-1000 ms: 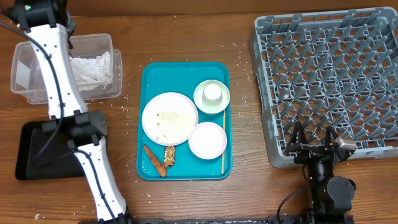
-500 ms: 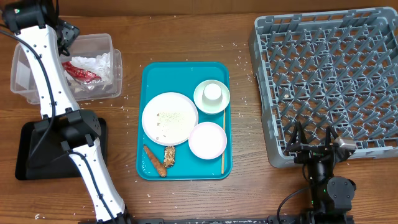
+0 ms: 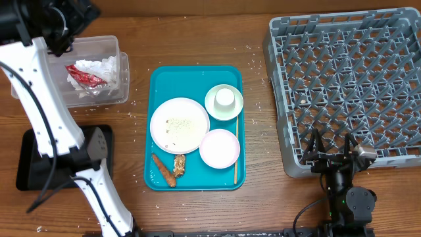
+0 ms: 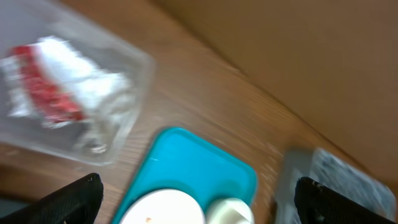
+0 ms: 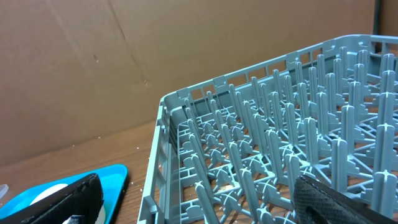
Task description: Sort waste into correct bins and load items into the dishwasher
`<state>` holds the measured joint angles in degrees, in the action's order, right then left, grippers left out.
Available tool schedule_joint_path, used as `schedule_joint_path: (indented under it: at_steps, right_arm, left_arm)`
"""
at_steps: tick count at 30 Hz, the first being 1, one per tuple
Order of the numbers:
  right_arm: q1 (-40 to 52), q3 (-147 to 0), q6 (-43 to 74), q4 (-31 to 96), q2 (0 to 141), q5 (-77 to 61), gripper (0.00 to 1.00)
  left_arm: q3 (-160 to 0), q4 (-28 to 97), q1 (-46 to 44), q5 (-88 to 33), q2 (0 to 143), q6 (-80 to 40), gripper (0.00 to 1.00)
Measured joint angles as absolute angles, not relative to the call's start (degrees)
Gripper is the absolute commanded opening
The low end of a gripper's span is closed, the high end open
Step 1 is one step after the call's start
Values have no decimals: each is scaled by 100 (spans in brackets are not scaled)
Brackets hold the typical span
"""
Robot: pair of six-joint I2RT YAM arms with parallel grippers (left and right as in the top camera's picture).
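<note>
The clear tub point(image 3: 123, 92) holds the crumpled napkin point(image 3: 102, 69) and the red wrapper point(image 3: 84, 77), also seen as wrapper point(image 4: 46, 93) on napkin point(image 4: 84, 84). My left gripper point(image 4: 199, 205) hangs open and empty, high above the tub's far side point(image 3: 66, 20). On the teal tray point(image 3: 158, 79) lie a plate point(image 3: 179, 125) with rice grains, a cup in a bowl point(image 3: 223, 101), a second bowl point(image 3: 219, 148), the carrot stick point(image 3: 163, 170) and the brown chunk point(image 3: 179, 164). My right gripper point(image 3: 332, 148) stands open at the grey rack's point(image 3: 348, 79) near edge.
The black tray point(image 3: 26, 168) lies at the front left, partly under my left arm. A thin wooden stick point(image 3: 236, 155) rests along the teal tray's right side. Rice grains dot the wood around the tray. The rack's pegs point(image 5: 280, 143) fill the right wrist view.
The left gripper opened and left the red wrapper in the tub on the napkin, then rose and moved away to the back and right. The right arm has not moved.
</note>
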<state>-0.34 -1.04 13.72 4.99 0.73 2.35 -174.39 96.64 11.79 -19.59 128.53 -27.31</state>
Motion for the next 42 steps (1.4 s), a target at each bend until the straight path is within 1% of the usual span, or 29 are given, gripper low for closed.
schedule_joint_path:
  at_steps: [5,9,15,20,24,33,36,42]
  right_arm:
    - [-34,-104,1365,499,73,235,100]
    - [-34,-104,1365,497,73,237,100]
    - [-34,-104,1365,497,73,237,100]
    - [-34,-104,1367,495,73,237,100]
    - [-34,-104,1367,495,73,239,100]
    - [-34,-104,1367,497,73,235,100]
    - [-34,-104,1369,499,73,237,100]
    - [-34,-104,1365,499,73,235,100]
  left_arm:
    - [-17482,9666,183,-2541,12473,-2449,100]
    - [-17469,9666,-663,-2698,12462,-2355,100]
    - [-17143,9666,-1946,-2296,12462,-2335,100]
    - [-16682,9671,-2665,-1778,12462,-2335,100]
    - [-16416,9671,-2904,-1372,12462,-2335,100]
    - [-15664,9671,-3002,-687,12267,-2349,100]
    - [-15377,9675,-3004,-309,11885,-2362,100]
    - [-14918,9671,-3002,318,10602,-2379,100]
